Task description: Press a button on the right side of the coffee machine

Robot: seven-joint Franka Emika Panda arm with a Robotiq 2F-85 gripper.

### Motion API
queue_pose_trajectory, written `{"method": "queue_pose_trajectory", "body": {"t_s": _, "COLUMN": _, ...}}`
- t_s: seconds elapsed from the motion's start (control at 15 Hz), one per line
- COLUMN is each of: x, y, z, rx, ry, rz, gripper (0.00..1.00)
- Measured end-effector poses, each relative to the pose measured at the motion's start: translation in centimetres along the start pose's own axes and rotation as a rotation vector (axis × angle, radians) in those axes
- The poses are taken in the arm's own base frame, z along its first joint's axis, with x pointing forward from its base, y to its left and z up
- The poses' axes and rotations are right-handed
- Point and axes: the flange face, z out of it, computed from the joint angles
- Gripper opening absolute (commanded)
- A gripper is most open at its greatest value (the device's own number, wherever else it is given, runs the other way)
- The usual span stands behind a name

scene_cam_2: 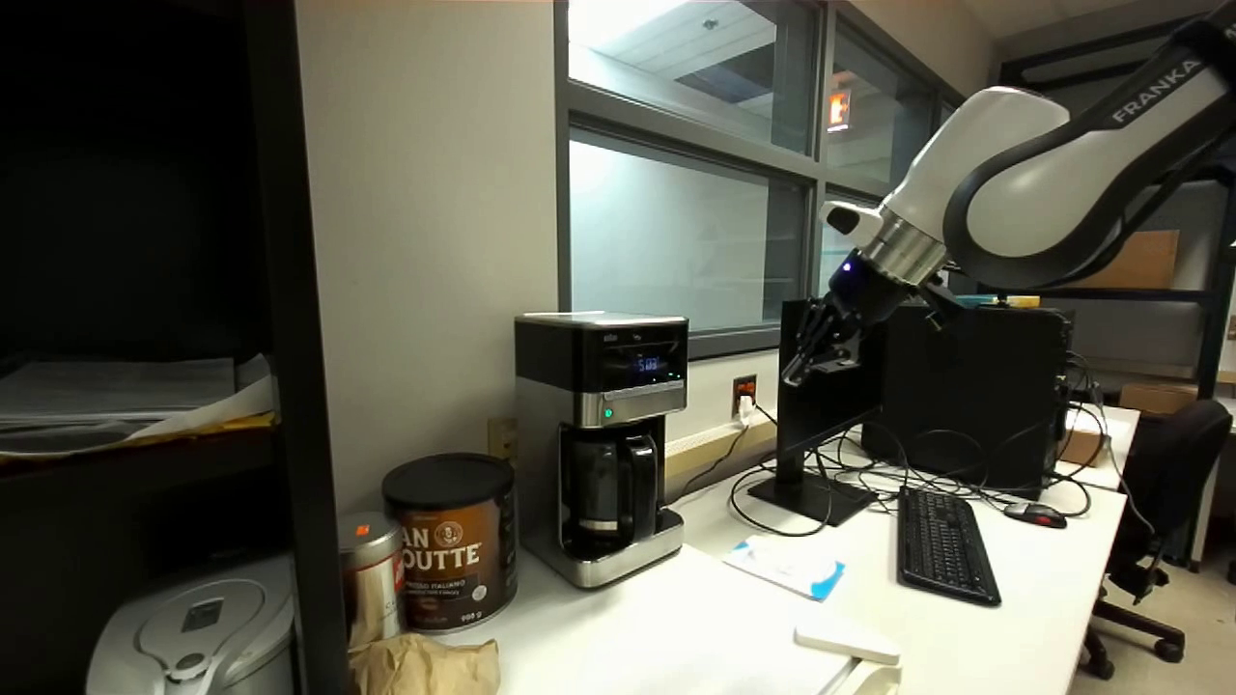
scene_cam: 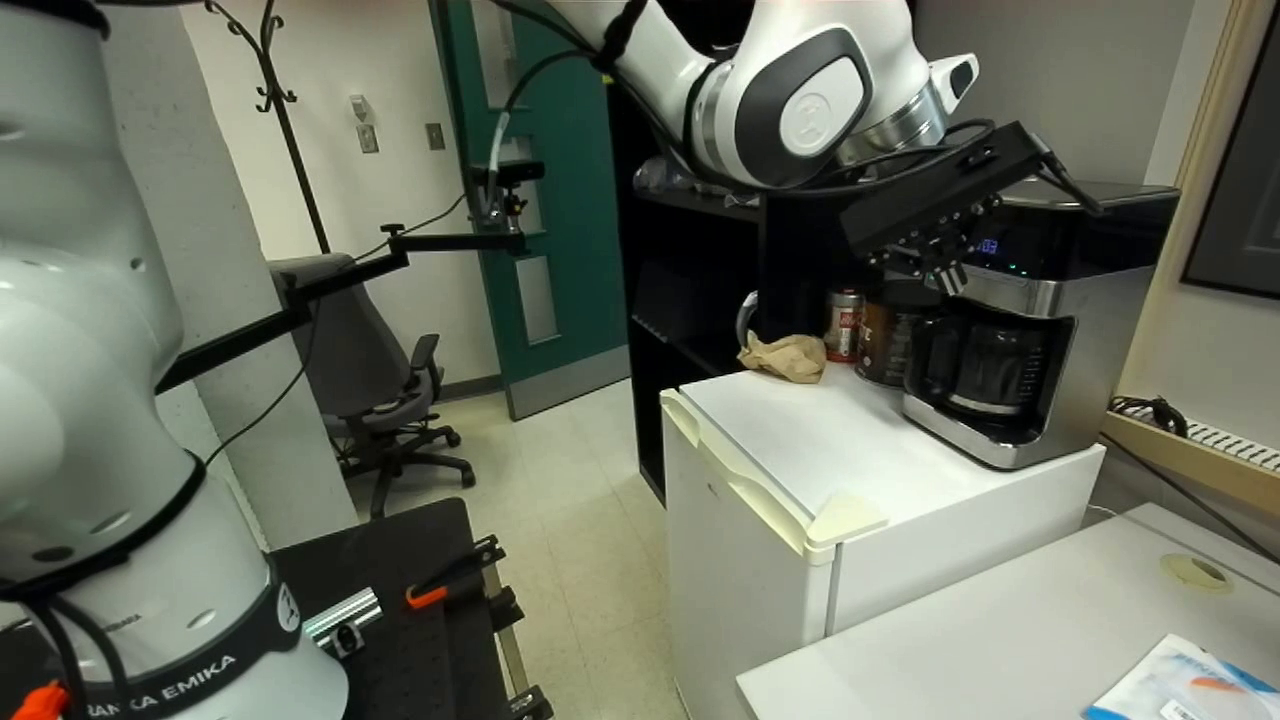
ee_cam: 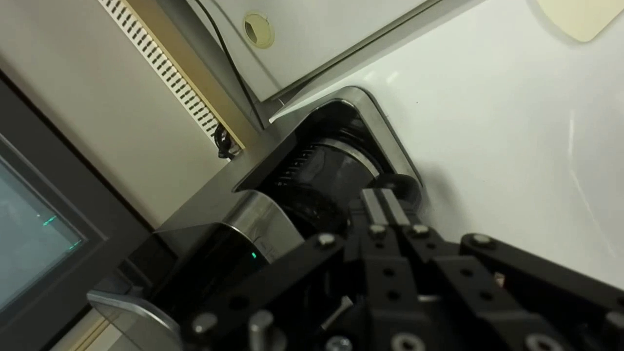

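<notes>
The coffee machine stands upright on the white fridge, with a black top front panel and silver-grey body; it shows in both exterior views (scene_cam: 1110, 340) (scene_cam_2: 632, 333) and in the wrist view (ee_cam: 204, 207). Its display reads lit digits. A silver button strip (scene_cam_2: 642, 398) runs below the display, with a green lit button (scene_cam_2: 608, 413) at its left end. The dark glass carafe (scene_cam_2: 599, 483) sits inside. My gripper (scene_cam: 952, 280) is shut and empty, its fingertips together in the wrist view (ee_cam: 385, 192). In an exterior view the gripper (scene_cam_2: 794, 375) hangs in the air, apart from the machine's front.
A brown coffee can (scene_cam_2: 454, 541), a small tin (scene_cam_2: 372, 579) and a crumpled paper bag (scene_cam_2: 425, 666) stand beside the machine on the fridge (scene_cam: 760, 600). A desk (scene_cam: 960, 640) with a monitor (scene_cam_2: 821, 425), keyboard (scene_cam_2: 946, 545) and cables adjoins. A wall is behind the machine.
</notes>
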Motion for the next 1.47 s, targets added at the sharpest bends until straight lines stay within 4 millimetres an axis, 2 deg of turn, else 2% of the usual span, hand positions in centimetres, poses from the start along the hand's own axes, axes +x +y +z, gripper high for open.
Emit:
{"method": "queue_pose_trajectory", "body": {"t_s": 0.27, "x": 1.4, "y": 0.8, "z": 2.1, "rx": -0.019, "ry": 0.022, "rz": -0.035, "gripper": 0.00}}
{"method": "queue_pose_trajectory", "body": {"t_s": 0.73, "x": 1.9, "y": 2.3, "z": 5.3, "rx": -0.055, "ry": 0.040, "rz": -0.052, "gripper": 0.00}}
{"method": "queue_pose_trajectory", "body": {"t_s": 1.47, "x": 3.2, "y": 3.1, "z": 7.6, "rx": -0.075, "ry": 0.085, "rz": -0.046, "gripper": 0.00}}
